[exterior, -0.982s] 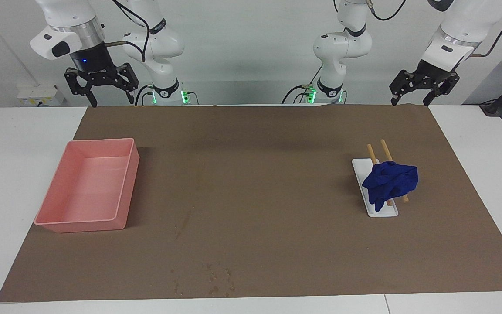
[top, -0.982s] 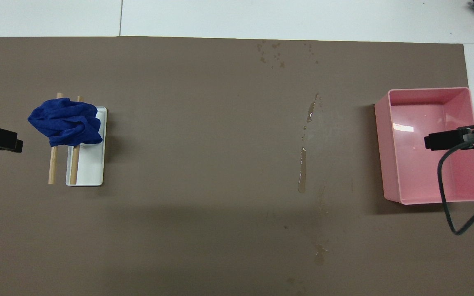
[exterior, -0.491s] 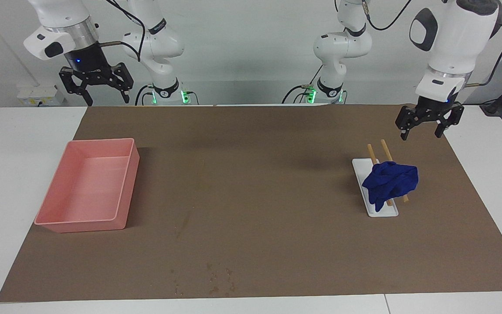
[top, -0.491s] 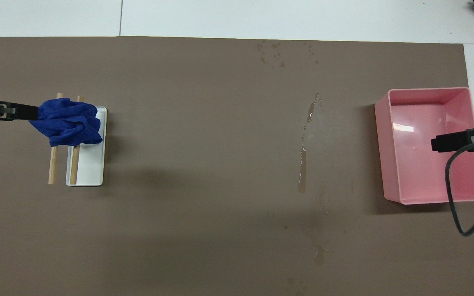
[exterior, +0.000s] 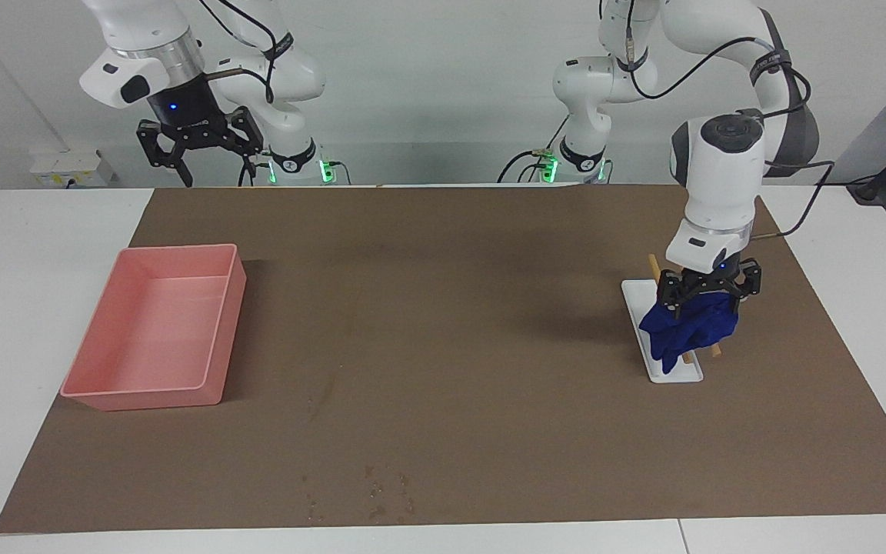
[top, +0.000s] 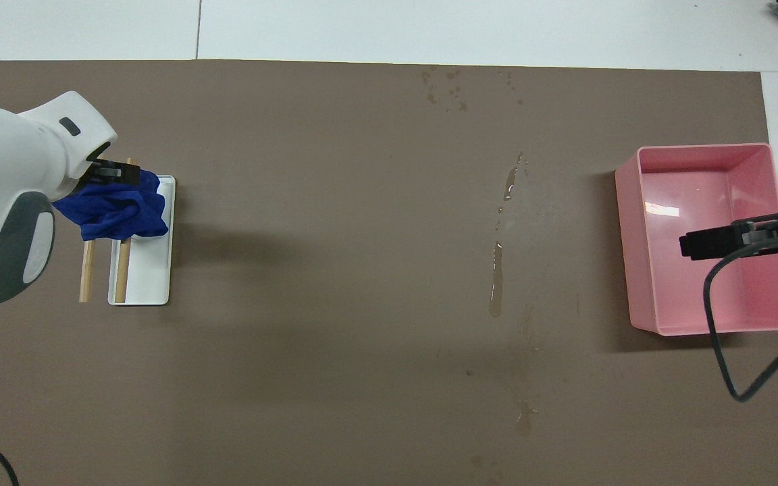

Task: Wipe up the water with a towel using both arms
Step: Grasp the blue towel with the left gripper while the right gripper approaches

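Observation:
The blue towel (exterior: 689,332) (top: 119,212) lies bunched over two wooden sticks (top: 85,273) that rest across a small white dish (exterior: 675,374) (top: 149,273), toward the left arm's end of the table. My left gripper (exterior: 708,305) (top: 113,172) is coming down above the towel, open, not yet at it. Water (top: 496,273) lies as a thin streak on the brown mat, with scattered drops (top: 446,88) (exterior: 381,492) farther from the robots. My right gripper (exterior: 212,171) (top: 706,243) hangs open, high over the pink tray.
The pink tray (exterior: 143,398) (top: 640,317) stands at the right arm's end of the brown mat (exterior: 451,308). A small puddle (top: 523,420) sits nearer to the robots than the streak. White tabletop borders the mat.
My left arm swung in from the table's end and came down to above the towel. The right gripper shifted slightly over the pink tray. The towel has not moved.

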You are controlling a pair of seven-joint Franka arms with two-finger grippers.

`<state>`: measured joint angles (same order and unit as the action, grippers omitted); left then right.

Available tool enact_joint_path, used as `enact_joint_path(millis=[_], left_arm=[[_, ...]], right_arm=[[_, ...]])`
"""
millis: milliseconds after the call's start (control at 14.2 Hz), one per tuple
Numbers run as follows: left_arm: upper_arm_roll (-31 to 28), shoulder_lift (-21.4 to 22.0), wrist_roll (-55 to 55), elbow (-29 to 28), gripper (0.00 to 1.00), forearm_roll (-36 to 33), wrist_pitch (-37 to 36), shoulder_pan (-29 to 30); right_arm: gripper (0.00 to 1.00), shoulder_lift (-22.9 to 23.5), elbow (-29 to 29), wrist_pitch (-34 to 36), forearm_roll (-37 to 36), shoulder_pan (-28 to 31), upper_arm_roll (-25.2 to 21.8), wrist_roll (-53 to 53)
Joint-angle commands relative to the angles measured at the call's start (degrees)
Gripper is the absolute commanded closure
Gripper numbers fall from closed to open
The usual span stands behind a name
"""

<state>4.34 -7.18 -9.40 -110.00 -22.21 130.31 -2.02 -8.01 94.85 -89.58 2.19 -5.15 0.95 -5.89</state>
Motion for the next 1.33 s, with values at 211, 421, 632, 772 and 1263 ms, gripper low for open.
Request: enact_joint_path(millis=[211,421,632,772,1263], left_arm=[[-0.38,2.70,-5.69,-7.41,0.00,-3.54,2.40,0.26],[-0.29,2.70,-6.77,-6.89,0.18,-3.45,1.35,0.26],[-0.29,2.79,-6.77,-7.07,0.72,-3.45,0.65,0.70],[-0.29,2.88,-6.86,-7.24,0.98,-3.36,0.73,0.87],[-0.29,0.95,-6.95,2.91,1.00,10.45,-11.44,1.40]], right_arm=[[0.00,-3.68,4.55,-0.07,1.24,-6.35,-0.16,-15.82],[0.00,-4.03,4.81,-0.07,1.24,-8.90,-0.16,-22.11],[0.00,-4.12,4.73,-0.42,1.24,-11.10,-0.16,-35.22],[0.00,-4.12,4.90,-2.51,1.41,-12.07,-0.16,-42.06],[0.00,-7.54,14.56,-13.76,18.10,-9.70,-0.69,-57.74]])
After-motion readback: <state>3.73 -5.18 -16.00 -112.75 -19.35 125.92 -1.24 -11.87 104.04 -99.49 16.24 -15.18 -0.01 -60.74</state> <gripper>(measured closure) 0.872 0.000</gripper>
